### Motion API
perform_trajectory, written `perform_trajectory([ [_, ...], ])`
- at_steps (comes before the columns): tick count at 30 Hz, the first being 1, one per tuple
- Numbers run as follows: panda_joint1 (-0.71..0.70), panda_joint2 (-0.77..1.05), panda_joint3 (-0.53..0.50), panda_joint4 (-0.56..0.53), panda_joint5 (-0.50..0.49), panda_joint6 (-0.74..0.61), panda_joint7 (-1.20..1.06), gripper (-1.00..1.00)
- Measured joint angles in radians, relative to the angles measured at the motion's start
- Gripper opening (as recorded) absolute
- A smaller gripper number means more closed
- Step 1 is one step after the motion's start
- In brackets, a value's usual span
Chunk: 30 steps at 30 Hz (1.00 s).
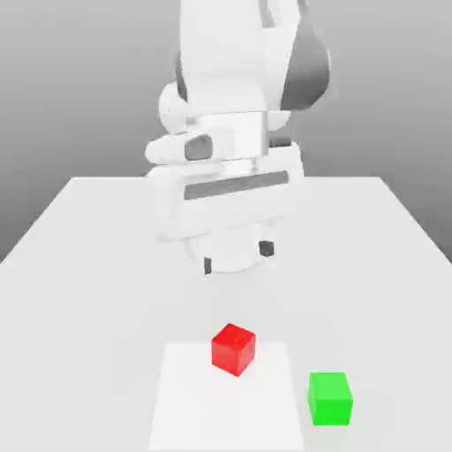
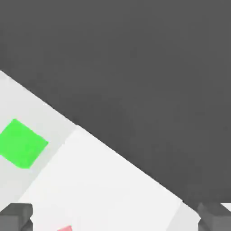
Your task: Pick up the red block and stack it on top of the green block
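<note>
So the gripper (image 1: 237,256) hangs above the table (image 1: 88,265) with its fingers (image 2: 16,215) spread wide and nothing between them; in the exterior view the two dark tips just poke out under the white arm body, and in the hand view they're cut off at the frame edge. The red block (image 1: 233,348) sits on a paler square patch (image 1: 185,397) below and in front of the gripper, with just a pinkish corner (image 2: 66,228) showing between the fingers. The green block (image 1: 330,398) rests just off the patch, near the red one but not touching, toward the exterior view's right.
</note>
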Motion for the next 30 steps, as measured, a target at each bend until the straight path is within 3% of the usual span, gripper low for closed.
perform_trajectory([
  [3, 0.019, 0.153, -0.008, -0.070, -0.009, 0.111, -0.133, 0.00],
  [7, 0.040, 0.269, -0.003, -0.069, 0.067, 0.203, -0.217, 0.00],
  [13, -0.053, 0.418, 0.129, -0.051, 0.221, 0.327, -0.329, 0.00],
  [14, -0.069, 0.435, 0.148, -0.049, 0.232, 0.342, -0.336, -1.00],
  [21, -0.072, 0.435, 0.151, -0.049, 0.230, 0.340, -0.334, -1.00],
  [30, -0.040, 0.232, 0.061, -0.076, 0.030, 0.170, -0.192, -1.00],
])
